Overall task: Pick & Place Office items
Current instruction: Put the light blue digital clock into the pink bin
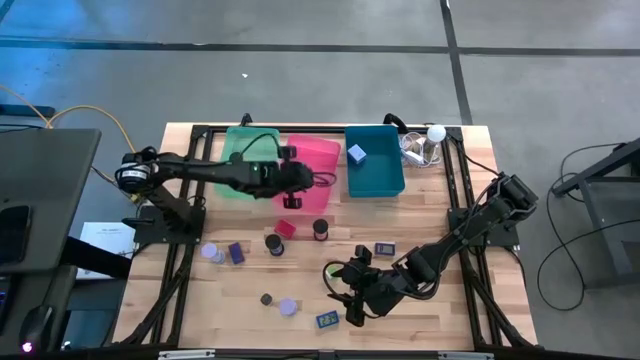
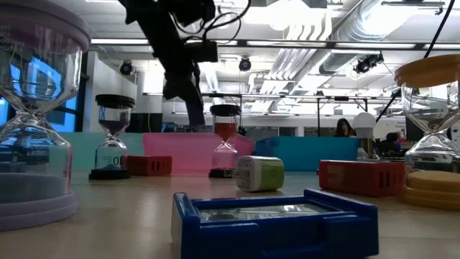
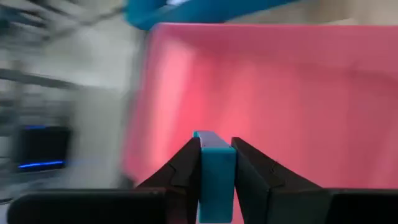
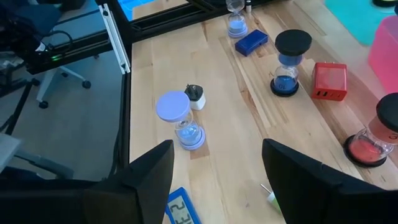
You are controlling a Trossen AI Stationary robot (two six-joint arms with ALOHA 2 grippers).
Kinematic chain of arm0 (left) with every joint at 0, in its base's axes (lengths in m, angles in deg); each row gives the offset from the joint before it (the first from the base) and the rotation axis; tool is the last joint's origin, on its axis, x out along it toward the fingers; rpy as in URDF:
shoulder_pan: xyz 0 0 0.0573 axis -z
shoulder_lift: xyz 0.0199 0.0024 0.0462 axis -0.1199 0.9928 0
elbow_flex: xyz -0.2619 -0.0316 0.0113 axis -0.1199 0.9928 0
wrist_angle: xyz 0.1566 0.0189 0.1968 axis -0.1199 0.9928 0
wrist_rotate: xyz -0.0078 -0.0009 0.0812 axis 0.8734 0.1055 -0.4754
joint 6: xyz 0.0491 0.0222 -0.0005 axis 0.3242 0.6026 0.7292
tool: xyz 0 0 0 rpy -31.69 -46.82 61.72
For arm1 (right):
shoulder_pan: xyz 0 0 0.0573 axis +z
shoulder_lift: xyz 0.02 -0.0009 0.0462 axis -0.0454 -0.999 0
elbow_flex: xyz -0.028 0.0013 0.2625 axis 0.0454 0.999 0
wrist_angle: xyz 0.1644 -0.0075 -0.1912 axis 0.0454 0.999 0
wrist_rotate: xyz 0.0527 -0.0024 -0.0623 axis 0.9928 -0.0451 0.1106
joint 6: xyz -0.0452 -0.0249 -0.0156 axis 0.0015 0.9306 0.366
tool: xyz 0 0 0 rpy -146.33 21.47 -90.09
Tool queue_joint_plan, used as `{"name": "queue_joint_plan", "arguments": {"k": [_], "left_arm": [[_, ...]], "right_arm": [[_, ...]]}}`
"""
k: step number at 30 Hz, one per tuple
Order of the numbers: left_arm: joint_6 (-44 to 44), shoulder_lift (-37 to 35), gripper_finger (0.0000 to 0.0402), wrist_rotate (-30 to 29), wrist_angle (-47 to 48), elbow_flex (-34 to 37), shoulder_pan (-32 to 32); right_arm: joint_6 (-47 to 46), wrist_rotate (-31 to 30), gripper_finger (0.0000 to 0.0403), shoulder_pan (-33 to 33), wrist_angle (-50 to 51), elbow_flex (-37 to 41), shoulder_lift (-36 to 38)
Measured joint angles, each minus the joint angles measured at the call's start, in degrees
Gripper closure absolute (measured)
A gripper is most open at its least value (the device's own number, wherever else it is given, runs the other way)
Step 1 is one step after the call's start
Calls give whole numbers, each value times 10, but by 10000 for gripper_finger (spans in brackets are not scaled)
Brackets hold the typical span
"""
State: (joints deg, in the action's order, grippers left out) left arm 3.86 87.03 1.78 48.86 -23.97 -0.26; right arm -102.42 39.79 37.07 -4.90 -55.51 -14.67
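Note:
My left gripper (image 1: 300, 178) reaches from the table's left over the pink bin (image 1: 328, 152) and is shut on a small teal block (image 3: 216, 163), with the pink bin (image 3: 280, 93) filling the view behind it. My right gripper (image 1: 347, 300) hovers open over the near middle of the table, and nothing lies between its fingers (image 4: 155, 174). Loose office items stand on the wood: black-topped hourglasses (image 1: 273, 243) (image 1: 320, 229), a red block (image 1: 286, 228), a purple block (image 1: 236, 253), a lavender-topped hourglass (image 4: 180, 118) and a blue timer (image 1: 326, 320). My left gripper pinches the teal block by its two opposite side faces (image 3: 216, 180) between its two fingers (image 3: 186, 165). The fingers slant downward from the table's left. The block's end sticks out past the fingertips, and the block is lifted clear above the pink bin.
The green bin (image 1: 238, 150), the pink bin and the teal bin (image 1: 380, 178) stand in a row at the far edge; a blue block (image 1: 358, 154) lies in the teal one. A white ball-topped gadget (image 1: 430, 135) is at the far right. Black frame rails (image 1: 460, 210) run along both sides.

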Motion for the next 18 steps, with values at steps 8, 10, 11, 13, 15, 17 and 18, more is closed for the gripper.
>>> {"name": "queue_joint_plan", "arguments": {"k": [8,10,11,13,15,17,18], "left_arm": [[-71,0,330,126,1,0,-62],[-84,0,330,151,1,0,-77],[-90,0,330,168,2,0,-85],[-104,3,330,204,0,0,-101],[-124,4,330,230,3,0,-117],[-146,8,330,236,-3,0,-130],[-158,11,330,236,-4,-1,-136]], "right_arm": [[0,-15,170,-1,0,0,0],[0,-15,170,-1,0,0,-1],[0,-15,170,-1,0,0,-1],[0,-15,170,-1,0,0,-1],[0,-15,170,-1,0,0,-1],[0,-15,170,-1,0,0,-1],[0,-15,170,-1,0,0,-1]]}}
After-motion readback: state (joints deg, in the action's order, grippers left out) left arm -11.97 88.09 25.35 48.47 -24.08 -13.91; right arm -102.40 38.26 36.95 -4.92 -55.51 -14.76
